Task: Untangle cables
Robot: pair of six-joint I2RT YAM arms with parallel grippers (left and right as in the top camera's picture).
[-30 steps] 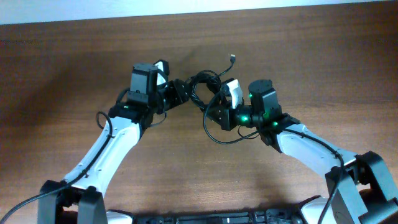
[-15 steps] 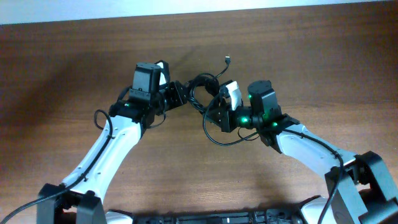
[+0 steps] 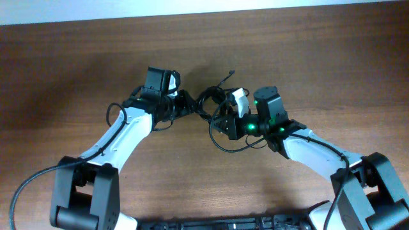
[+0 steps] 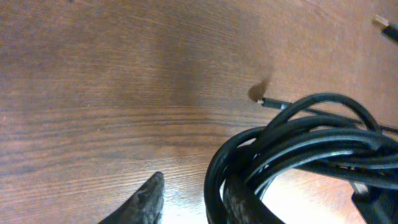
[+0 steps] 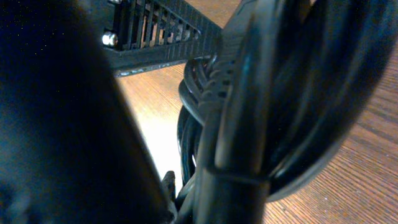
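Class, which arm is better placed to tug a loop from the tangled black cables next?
Likely left: the left tool is open at the thin black cables, free to grip; the right tool is shut on them.

Black cables [image 3: 208, 101], bundled in loops

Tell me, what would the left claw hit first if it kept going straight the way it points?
Most likely the tangled bundle of thin black cables, looped right ahead of the left claw; one loop seems to sit between its fingers, though depth is hard to judge.
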